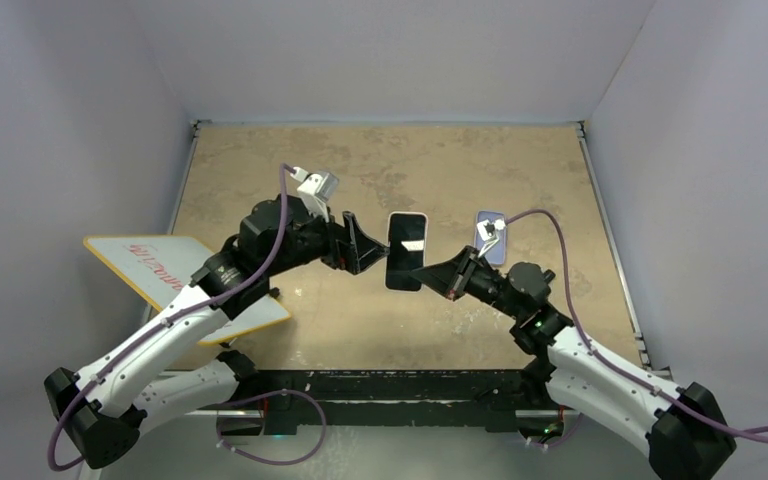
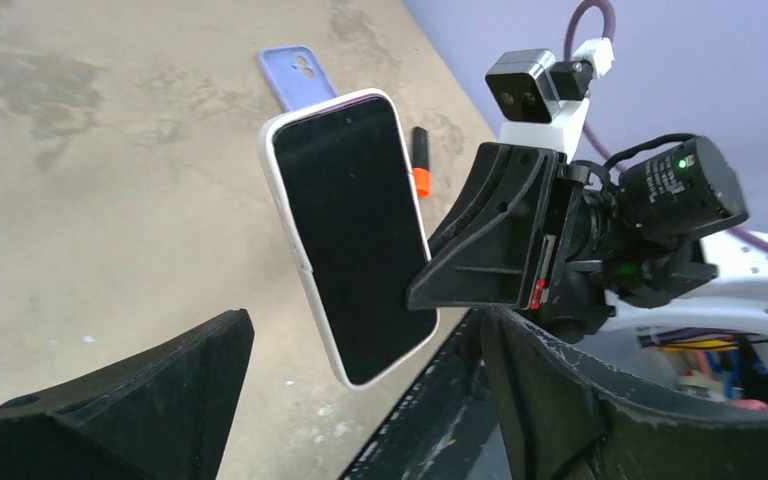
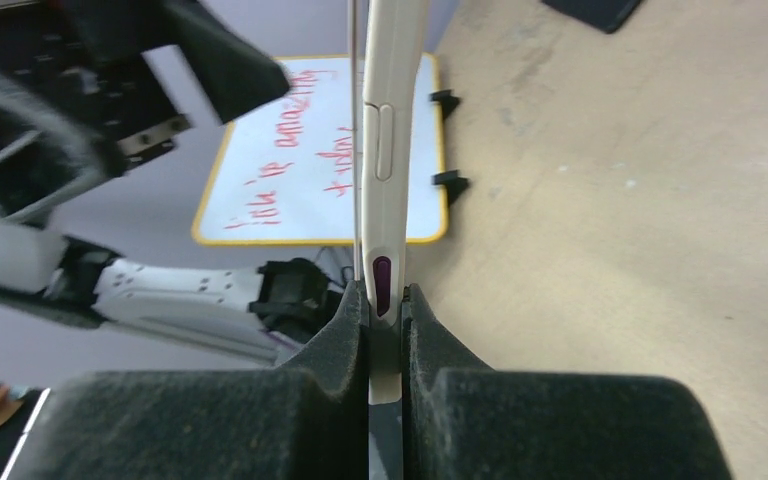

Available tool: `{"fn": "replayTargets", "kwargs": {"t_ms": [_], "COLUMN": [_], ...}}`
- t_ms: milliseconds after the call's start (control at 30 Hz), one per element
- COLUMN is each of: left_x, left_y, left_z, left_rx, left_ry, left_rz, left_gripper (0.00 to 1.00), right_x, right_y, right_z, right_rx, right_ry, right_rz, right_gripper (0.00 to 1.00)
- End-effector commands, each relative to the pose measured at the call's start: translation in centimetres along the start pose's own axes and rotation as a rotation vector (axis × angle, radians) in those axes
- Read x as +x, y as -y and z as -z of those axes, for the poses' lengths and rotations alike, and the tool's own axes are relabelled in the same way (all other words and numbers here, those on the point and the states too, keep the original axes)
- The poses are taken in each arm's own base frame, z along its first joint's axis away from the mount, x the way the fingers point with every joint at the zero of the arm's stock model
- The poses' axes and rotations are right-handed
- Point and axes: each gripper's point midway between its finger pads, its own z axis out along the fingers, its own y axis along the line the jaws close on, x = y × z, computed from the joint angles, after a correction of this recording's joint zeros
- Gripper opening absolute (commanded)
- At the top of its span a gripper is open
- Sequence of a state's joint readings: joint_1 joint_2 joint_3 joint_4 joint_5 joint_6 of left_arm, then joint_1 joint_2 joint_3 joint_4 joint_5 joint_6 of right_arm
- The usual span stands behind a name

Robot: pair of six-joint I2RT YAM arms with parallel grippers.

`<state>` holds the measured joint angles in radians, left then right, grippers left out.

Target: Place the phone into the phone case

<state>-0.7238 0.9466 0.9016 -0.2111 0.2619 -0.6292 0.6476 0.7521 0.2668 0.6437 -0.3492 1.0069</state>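
Black left pincer (image 1: 374,246) is standing open, its jaws spread clear of the white-edged phone (image 1: 407,248). The right pincer (image 1: 432,274) is clamping the phone's near end, holding it aloft over the surface (image 1: 360,170). The lilac case (image 2: 298,72) is lying just far-right of it. Lowering the phone level, with camera corners matched, is looking wisest.
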Motion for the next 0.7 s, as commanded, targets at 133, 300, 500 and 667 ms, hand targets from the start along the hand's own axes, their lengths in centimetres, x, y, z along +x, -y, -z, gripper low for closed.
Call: {"fn": "replayTargets", "kwargs": {"t_ms": [133,300,500,667], "left_x": [-2.1,-0.8,0.7,1.4], "left_y": [-1.8,-3.5,-4.3,-4.2], "left_z": [2.1,2.2,2.3,2.2], "left_rx": [-0.145,-0.192,-0.178,-0.149], "left_ry": [-0.033,-0.102,-0.099,-0.109], "left_rz": [-0.276,-0.353,-0.368,-0.369], "left_gripper": [0.9,0.91,0.91,0.91], "right_x": [-5.7,-8.6,-8.7,-8.0], "right_y": [3.4,8.8,13.4,15.5], "right_z": [-4.5,-7.5,-11.3,-12.3], "right_rx": [0.242,0.289,0.258,0.27], "right_ry": [0.077,0.017,-0.159,-0.234], "right_rz": [0.189,0.154,0.082,0.05], "right_gripper": [0.0,0.0,0.0,0.0]}}
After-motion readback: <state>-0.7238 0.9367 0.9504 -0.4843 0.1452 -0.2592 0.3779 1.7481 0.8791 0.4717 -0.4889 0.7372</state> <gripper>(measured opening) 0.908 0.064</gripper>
